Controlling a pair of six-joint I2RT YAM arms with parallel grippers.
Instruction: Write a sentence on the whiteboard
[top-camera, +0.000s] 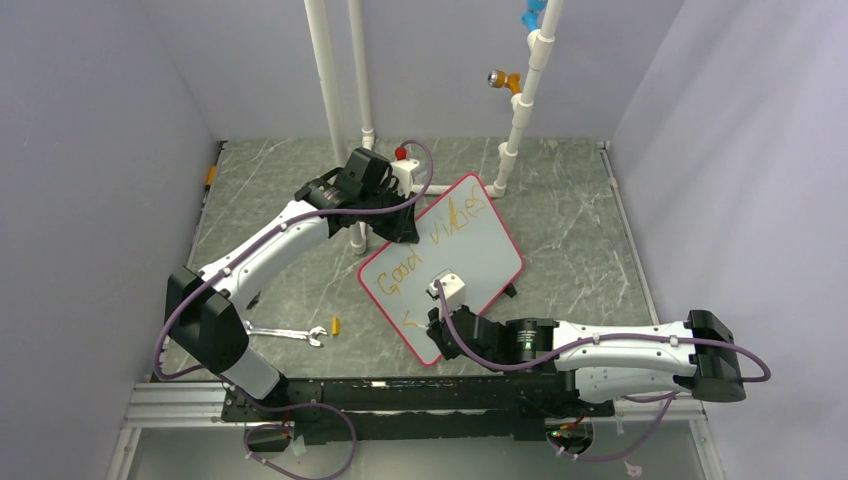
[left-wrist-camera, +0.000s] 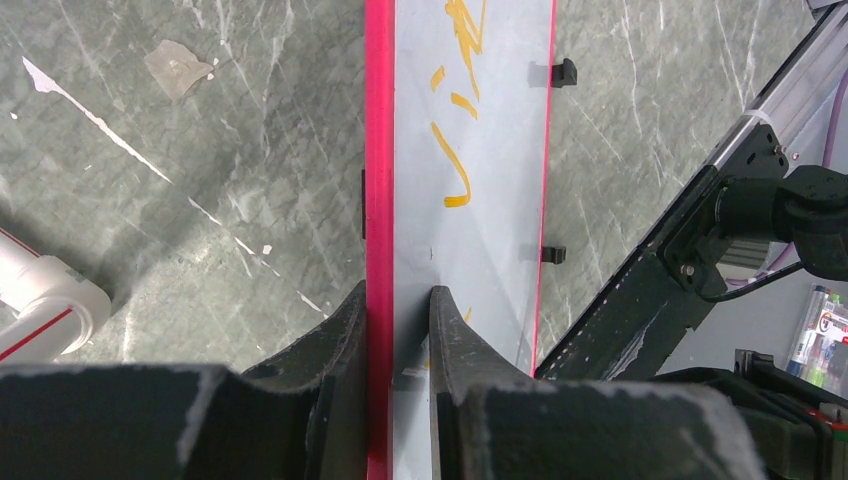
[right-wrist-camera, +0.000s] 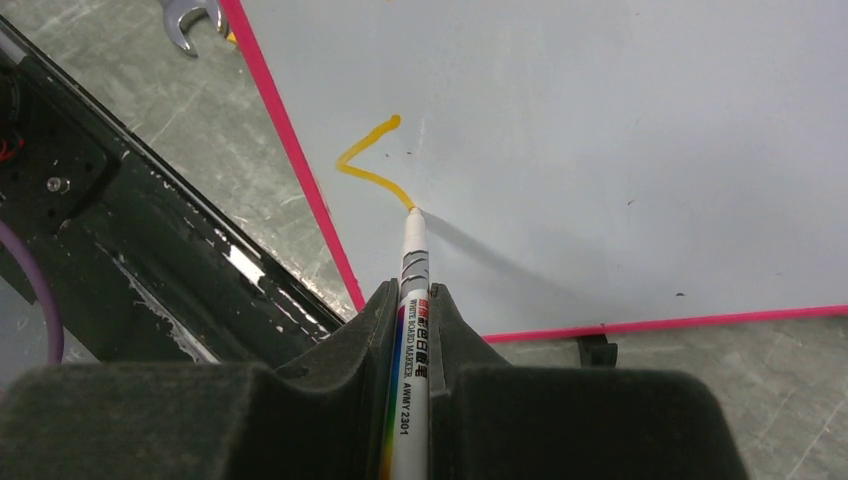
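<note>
The whiteboard (top-camera: 485, 250) lies tilted in the middle of the table, with a pink rim. It carries the orange sentence (top-camera: 440, 238) "Good vibes" as one line. My left gripper (top-camera: 405, 232) is shut on the board's far left edge; the left wrist view shows its jaws (left-wrist-camera: 398, 300) pinching the pink rim (left-wrist-camera: 378, 150). My right gripper (top-camera: 438, 312) is over the near corner, shut on a white whiteboard marker (right-wrist-camera: 412, 310). The marker's tip touches the board (right-wrist-camera: 600, 150) at the end of a short angled orange stroke (right-wrist-camera: 362, 160), low near the rim.
A silver wrench (top-camera: 285, 333) and a small yellow piece (top-camera: 336, 325) lie left of the board. White pipes (top-camera: 335, 100) and a pipe with an orange valve (top-camera: 503, 80) stand behind. A black rail (top-camera: 400, 395) runs along the near edge. Walls close in on both sides.
</note>
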